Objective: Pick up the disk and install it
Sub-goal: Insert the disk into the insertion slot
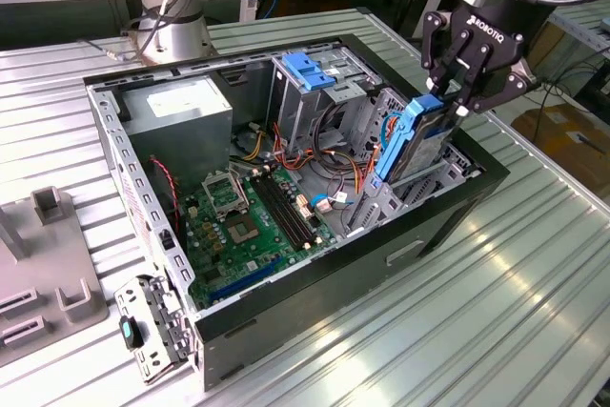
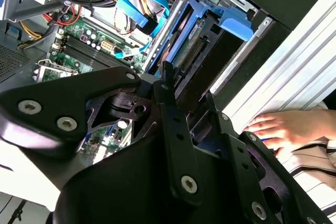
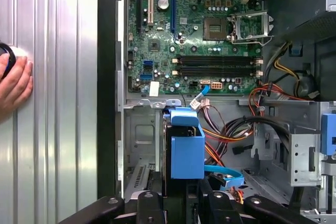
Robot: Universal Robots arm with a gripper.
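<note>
The disk (image 1: 408, 145), a grey drive in a bright blue carrier, stands on edge and slightly tilted. Its lower end is down in the drive bay at the front corner of the open computer case (image 1: 448, 221), on the exterior view's right. My gripper (image 1: 448, 102) is directly above it, with its black fingers closed on the disk's upper end. In the first wrist view the blue carrier (image 3: 186, 148) rises between the fingers (image 3: 149, 205). In the second wrist view the disk (image 2: 202, 35) extends from my gripper (image 2: 189, 98) into the bay.
A tall metal drive cage with a blue latch (image 1: 310, 69), bundled cables (image 1: 334, 154), the motherboard (image 1: 253, 226) and the power supply (image 1: 181, 111) sit inside the case. A person's hand (image 2: 283, 129) rests on the ribbed table beside the case. A grey fixture (image 1: 48, 283) lies at the exterior view's left.
</note>
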